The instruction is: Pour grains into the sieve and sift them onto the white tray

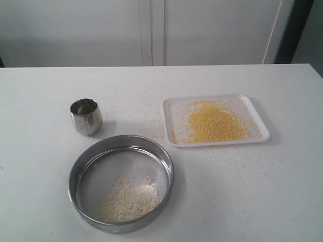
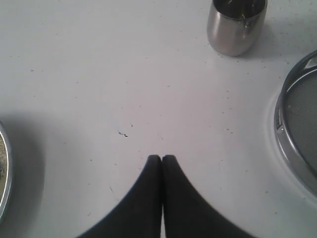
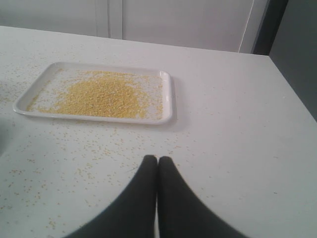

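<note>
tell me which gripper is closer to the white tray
Right. The right gripper, shut, points at the white tray from a short way off. The left gripper, shut, sits by the steel cup and sieve; its view shows no tray.

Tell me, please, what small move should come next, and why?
Probably just park both arms: the golden-yellow meal lies on the flat white rectangular tray, only pale off-white flakes sit in the wide round steel sieve, and the left gripper and right gripper are shut, empty.
</note>
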`<state>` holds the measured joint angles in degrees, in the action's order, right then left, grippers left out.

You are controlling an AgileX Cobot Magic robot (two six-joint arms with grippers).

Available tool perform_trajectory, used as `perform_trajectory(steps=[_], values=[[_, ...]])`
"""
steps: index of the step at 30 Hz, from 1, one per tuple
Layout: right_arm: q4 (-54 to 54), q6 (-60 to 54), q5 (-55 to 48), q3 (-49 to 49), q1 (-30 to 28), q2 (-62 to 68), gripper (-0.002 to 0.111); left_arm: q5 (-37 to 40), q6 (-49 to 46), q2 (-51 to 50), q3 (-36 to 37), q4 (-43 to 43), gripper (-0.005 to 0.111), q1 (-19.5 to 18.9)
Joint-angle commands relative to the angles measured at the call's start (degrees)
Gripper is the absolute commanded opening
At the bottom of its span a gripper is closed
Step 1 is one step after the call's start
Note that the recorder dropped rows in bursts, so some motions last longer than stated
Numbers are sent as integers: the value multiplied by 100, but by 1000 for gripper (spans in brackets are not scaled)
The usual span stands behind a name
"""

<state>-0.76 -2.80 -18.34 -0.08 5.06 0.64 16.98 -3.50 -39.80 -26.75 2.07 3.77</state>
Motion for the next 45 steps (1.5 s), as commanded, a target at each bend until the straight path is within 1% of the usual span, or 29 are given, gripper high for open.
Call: perform_trajectory(steps=[1,8,14,25,32,45], values=[[76,10,45,8,9,-10,0,11,10,462,212,38,0,-19],[76,138,45,8,9,-10,0,64,85,1190,549,22,0,-19],[76,138,45,8,9,-10,0,409,683,1744,771,-412,0,-19],[76,138,45,8,9,-10,0,443,609,2517,1188,-401,0,-61],[76,138,45,8,9,-10,0,450,609,2921,1448,-387,0,-373],[76,156,45,8,9,-10,0,161,609,3519,2141,-112,0,-383]])
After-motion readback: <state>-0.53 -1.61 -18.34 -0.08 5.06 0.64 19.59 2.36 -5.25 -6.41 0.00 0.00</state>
